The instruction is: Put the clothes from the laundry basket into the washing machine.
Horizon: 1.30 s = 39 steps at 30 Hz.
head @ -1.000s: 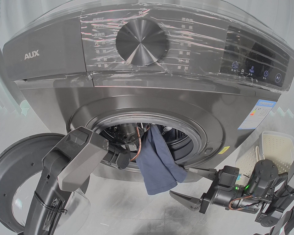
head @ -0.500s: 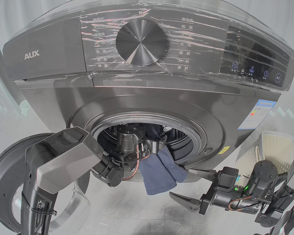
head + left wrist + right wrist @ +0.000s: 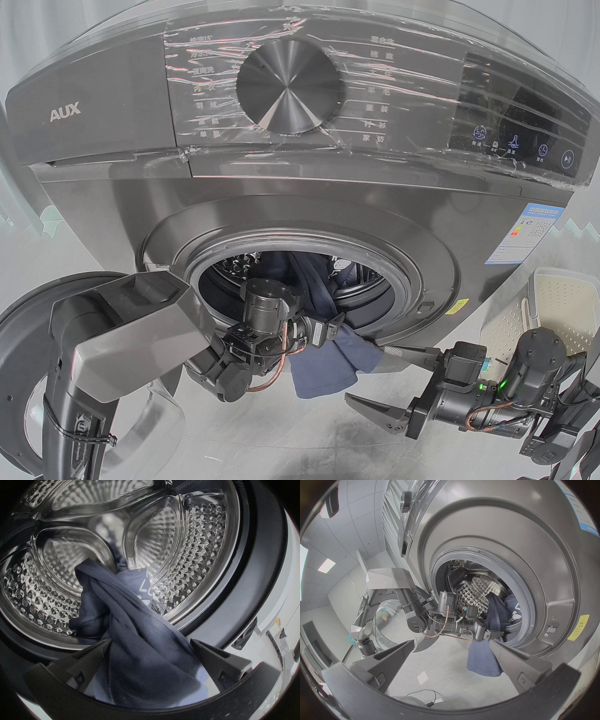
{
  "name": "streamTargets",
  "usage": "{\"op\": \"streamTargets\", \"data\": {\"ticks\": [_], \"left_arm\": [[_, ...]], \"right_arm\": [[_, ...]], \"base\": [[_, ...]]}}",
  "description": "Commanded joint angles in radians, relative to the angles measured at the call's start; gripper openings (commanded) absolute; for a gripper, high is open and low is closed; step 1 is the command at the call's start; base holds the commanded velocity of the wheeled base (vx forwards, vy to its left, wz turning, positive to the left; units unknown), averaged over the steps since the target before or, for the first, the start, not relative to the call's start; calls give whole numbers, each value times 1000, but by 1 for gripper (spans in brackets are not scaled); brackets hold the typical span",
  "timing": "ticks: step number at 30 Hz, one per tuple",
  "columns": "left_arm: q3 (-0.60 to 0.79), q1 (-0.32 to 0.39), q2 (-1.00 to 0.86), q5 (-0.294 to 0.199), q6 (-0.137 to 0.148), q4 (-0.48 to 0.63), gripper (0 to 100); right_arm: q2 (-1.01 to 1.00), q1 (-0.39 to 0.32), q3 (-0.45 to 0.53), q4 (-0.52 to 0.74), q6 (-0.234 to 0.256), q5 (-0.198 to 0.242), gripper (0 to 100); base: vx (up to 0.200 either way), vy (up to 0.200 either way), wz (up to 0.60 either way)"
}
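**Half the navy garment (image 3: 331,369) hangs outside the drum mouth (image 3: 300,275)**

From my seat, the washing machine (image 3: 312,200) has its door (image 3: 31,350) swung wide to the left of the drum mouth. The laundry basket (image 3: 562,306) stands off to the mouth's right. The garment straddles the mouth: its upper part lies bunched on the perforated wall just inside, and the rest spills over the lower lip and dangles below it. My left gripper (image 3: 150,642) sits right at the mouth with its fingers spread apart, pinching nothing. The cloth simply lies draped between them. My right gripper (image 3: 450,644) hangs below and to the right of the mouth, fingers likewise spread and empty, close beside the dangling hem.

My main worry is that nothing holds the cloth, so the weight of the hanging part could drag the whole piece over the lip onto the floor. If I back the left arm away from the mouth, a fold lying over a finger may snag and come out with it. Any cloth left across the lip would be trapped in the seal when the door shuts.
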Motion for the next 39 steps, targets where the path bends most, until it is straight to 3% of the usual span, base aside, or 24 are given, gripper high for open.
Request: {"op": "streamTargets", "data": {"ticks": [1, 2, 7, 12, 15, 20, 29, 37, 38, 39], "left_arm": [[-6, 9, 27, 1, 3, 0, 100], [-6, 9, 25, 1, 3, 0, 0], [-28, 2, 19, 11, -6, 5, 0], [-124, 14, 42, 58, -52, 22, 0], [-219, 35, 70, 78, -63, 11, 0], [-448, 74, 151, 118, -68, -61, 0], [-660, 108, 251, 146, -65, -98, 0], [-646, 95, 251, 149, -65, -98, 0], [-633, 95, 246, 149, -68, -93, 100], [-609, 92, 234, 149, -69, -92, 100]], "right_arm": [[2, -2, 0, -1, 0, 2, 100], [2, -2, -2, -1, 0, 0, 100], [2, 3, -3, -1, 0, 0, 100], [2, 0, -7, -1, 0, 0, 100], [2, 0, -7, -1, 2, 0, 100], [2, -2, -8, -1, 0, 0, 100], [2, -2, -8, -1, 2, 0, 100], [2, -5, -8, -1, 2, 0, 100], [2, -7, -8, -1, 2, 0, 100], [2, -7, -8, -1, 2, 0, 100]], "base": [[0, 0, 0], [0, 0, 0], [0, 0, 0], [0, 0, 0], [0, 0, 0], [0, 0, 0], [0, 0, 0], [0, 0, 0], [0, 0, 0], [0, 0, 0]]}}
